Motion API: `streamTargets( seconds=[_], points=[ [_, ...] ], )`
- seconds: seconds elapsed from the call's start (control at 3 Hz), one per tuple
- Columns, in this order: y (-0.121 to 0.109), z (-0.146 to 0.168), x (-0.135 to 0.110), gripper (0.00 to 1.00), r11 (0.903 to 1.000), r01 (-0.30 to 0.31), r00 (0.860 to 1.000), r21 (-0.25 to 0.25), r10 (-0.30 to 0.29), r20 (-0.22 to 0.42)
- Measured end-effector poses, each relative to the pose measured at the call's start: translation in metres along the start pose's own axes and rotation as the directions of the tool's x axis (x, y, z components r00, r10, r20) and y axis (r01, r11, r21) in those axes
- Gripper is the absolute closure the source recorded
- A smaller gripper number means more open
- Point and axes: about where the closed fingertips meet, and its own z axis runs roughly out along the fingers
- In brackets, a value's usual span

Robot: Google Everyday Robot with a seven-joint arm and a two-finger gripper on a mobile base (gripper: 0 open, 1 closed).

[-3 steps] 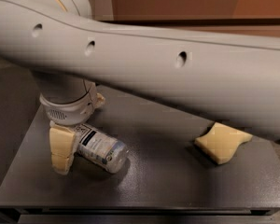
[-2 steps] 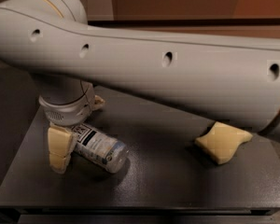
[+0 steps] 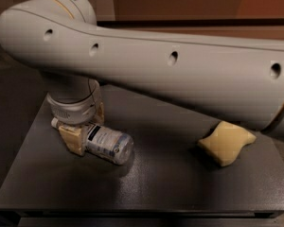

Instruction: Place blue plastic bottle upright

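The small, clear bluish plastic bottle (image 3: 108,144) lies on its side on the dark table (image 3: 180,188), cap left, base right. The gripper (image 3: 85,128), directly above, is closing around its cap end.

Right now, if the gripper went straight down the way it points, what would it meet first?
The gripper points down and is closing around the lying blue plastic bottle, so it would likely meet the dark table right beneath first; depth there is unclear.
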Motion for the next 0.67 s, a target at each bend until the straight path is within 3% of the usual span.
streamTargets(
  seconds=[0.33,0.67],
  points=[
    [0.001,-0.014,-0.004,0.64,0.9998,0.018,0.999,-0.01,-0.017,0.043],
    [0.006,-0.043,-0.017,0.88,0.9952,0.097,0.985,-0.016,-0.094,0.147]
  ],
)
